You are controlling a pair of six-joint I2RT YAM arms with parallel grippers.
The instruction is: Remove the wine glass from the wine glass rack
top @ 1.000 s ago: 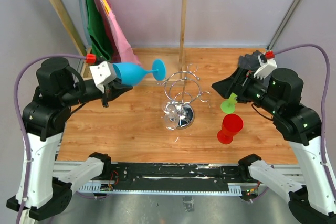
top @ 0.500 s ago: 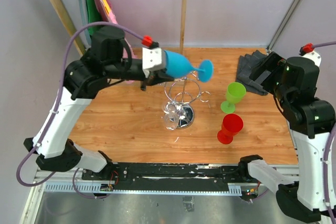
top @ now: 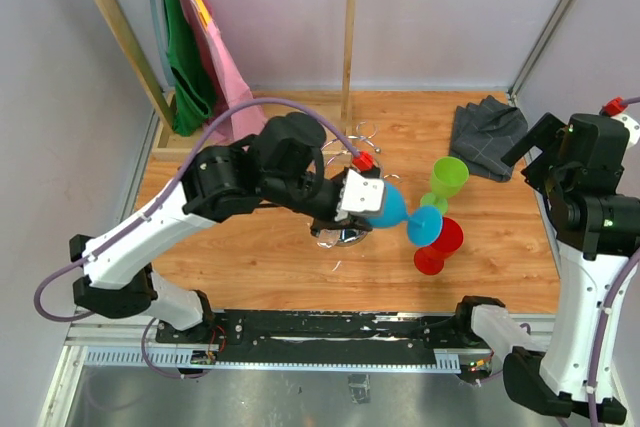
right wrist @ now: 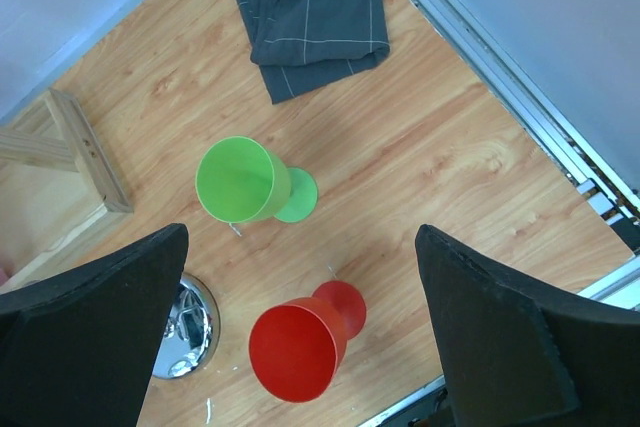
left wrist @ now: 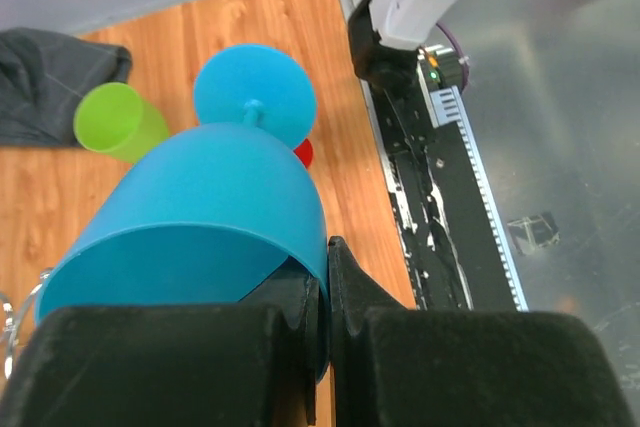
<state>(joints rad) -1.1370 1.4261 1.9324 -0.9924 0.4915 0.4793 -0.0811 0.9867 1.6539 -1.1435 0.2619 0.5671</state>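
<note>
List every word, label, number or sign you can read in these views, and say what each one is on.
No text can be read in any view.
The blue wine glass, green glass and red glass are plain, with no print.
The grey cloth shows only a thin grid pattern, no lettering.
Any marking on the black rail at the table's near edge is too small to read.

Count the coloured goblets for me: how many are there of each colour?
blue goblet: 1, gripped in the left tool
green goblet: 1, standing on the table
red goblet: 1, standing on the table
Total: 3
</note>
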